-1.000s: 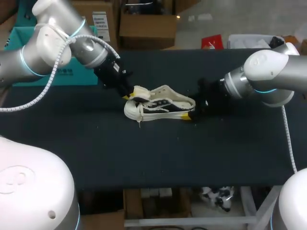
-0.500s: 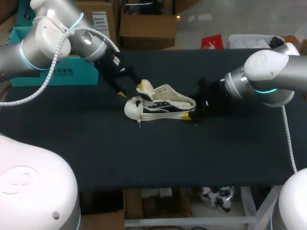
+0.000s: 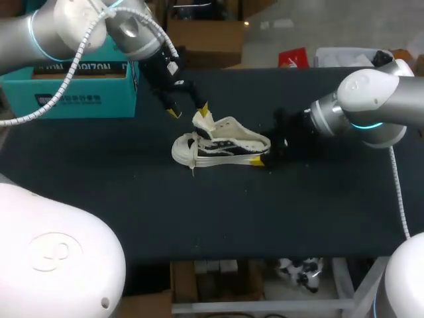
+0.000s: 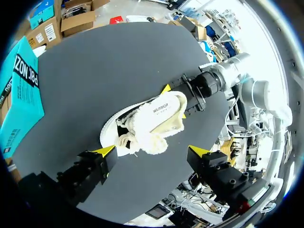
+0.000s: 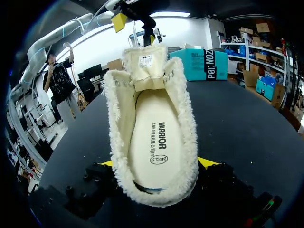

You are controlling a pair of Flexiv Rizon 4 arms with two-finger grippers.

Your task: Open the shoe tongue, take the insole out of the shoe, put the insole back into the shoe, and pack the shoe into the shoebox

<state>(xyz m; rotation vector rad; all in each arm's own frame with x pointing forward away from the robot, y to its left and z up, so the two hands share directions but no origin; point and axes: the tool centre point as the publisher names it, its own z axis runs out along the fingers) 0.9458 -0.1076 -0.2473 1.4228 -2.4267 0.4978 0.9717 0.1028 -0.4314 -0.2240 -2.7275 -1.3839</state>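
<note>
The left claw (image 3: 189, 110) hung spread wide and held nothing, just above the tongue (image 3: 202, 121) of the shoe (image 3: 222, 147). The tongue stood up, so the shoe looked open. The shoe lay in the middle of the desk (image 3: 199, 212). The right claw (image 3: 260, 160) pinched its heel. The insole (image 5: 154, 142) lay flat inside. The teal shoebox (image 3: 79, 89) sat far left. I think the insole step came next: the left claw must reach in and pinch the insole's edge.
</note>
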